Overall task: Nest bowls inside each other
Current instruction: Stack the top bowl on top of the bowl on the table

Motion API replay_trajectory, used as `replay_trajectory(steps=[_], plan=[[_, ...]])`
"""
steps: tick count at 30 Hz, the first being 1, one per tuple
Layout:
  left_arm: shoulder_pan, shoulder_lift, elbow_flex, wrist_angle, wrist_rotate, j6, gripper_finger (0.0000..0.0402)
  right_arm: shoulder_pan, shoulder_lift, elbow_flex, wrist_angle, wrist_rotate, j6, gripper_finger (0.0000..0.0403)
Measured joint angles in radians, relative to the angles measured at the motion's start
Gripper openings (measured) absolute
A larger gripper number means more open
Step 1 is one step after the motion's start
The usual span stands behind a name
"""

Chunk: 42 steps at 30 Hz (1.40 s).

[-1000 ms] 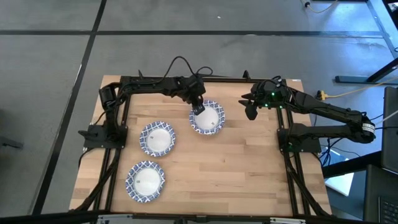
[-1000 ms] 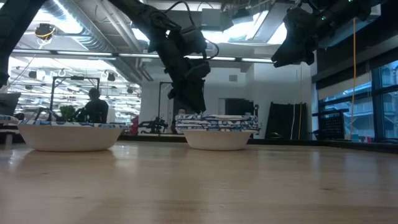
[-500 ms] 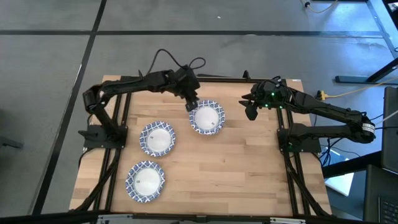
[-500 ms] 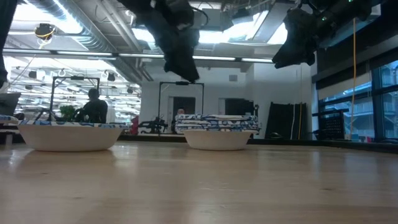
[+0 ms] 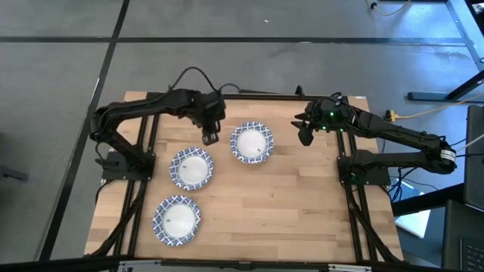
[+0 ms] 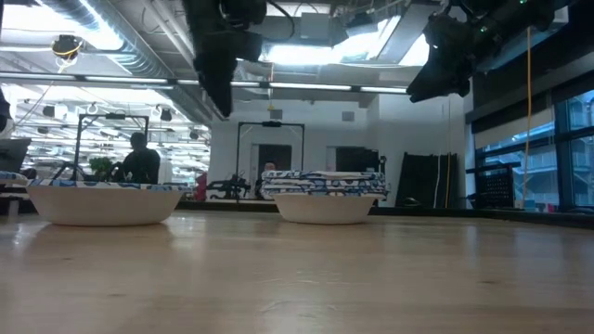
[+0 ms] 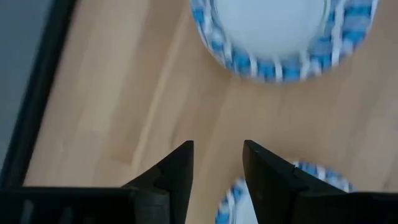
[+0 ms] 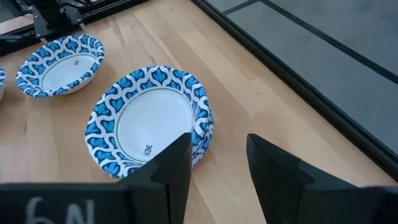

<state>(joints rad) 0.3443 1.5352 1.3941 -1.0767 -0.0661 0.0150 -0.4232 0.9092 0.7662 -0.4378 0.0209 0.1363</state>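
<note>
Blue-and-white patterned bowls stand on the wooden table. A nested stack [image 5: 251, 143] [image 6: 325, 195] [image 8: 149, 127] sits near the far middle, a single bowl [image 5: 191, 168] [image 6: 102, 199] left of it, and another bowl [image 5: 177, 219] near the near-left corner. My left gripper [image 5: 210, 136] [image 6: 218, 74] [image 7: 217, 155] is open and empty, hovering high between the stack and the middle bowl. Its wrist view shows one bowl [image 7: 283, 31] ahead and part of another [image 7: 292, 177]. My right gripper [image 5: 305, 136] [image 6: 445, 60] [image 8: 217, 155] is open and hangs in the air right of the stack.
Black frame rails [image 5: 144, 181] run along the table's left and right sides [image 5: 349, 196]. Bare wood [image 5: 287, 211] fills the near right half of the table. The room with a person [image 6: 141, 158] shows far behind the table.
My left gripper has risen from the stack's far-left rim and swung toward the table's left edge, ending high between the stack and the middle bowl. The stack has stayed where it was. The right arm has kept still.
</note>
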Motion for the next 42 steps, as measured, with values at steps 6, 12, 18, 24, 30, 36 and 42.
replay_trajectory(steps=[6,12,18,24,30,36,42], plan=[[-0.062,0.001,-0.119,-0.012,-0.011,0.024,0.0133,0.000,0.000,0.000,0.001,0.000,-0.008,0.0154],[-0.090,0.000,-0.276,0.099,-0.019,0.016,0.0133,0.000,0.000,0.000,0.003,-0.001,-0.008,0.0154],[-0.092,0.000,-0.365,0.127,-0.018,0.039,0.0133,0.000,0.000,0.000,0.008,-0.003,-0.006,0.0154],[-0.098,0.000,-0.454,0.156,0.030,0.074,0.0133,0.000,0.000,0.000,0.008,-0.004,0.003,0.0154],[-0.103,0.000,-0.477,0.194,0.027,0.076,0.0133,0.000,0.000,0.000,0.008,-0.005,0.012,0.0154],[-0.103,0.000,-0.477,0.205,0.024,0.100,0.0133,0.000,0.000,0.000,0.008,-0.005,0.013,0.0154],[-0.103,0.000,-0.477,0.216,0.000,0.114,0.0133,0.000,0.000,0.000,0.007,-0.004,0.013,0.0154]])
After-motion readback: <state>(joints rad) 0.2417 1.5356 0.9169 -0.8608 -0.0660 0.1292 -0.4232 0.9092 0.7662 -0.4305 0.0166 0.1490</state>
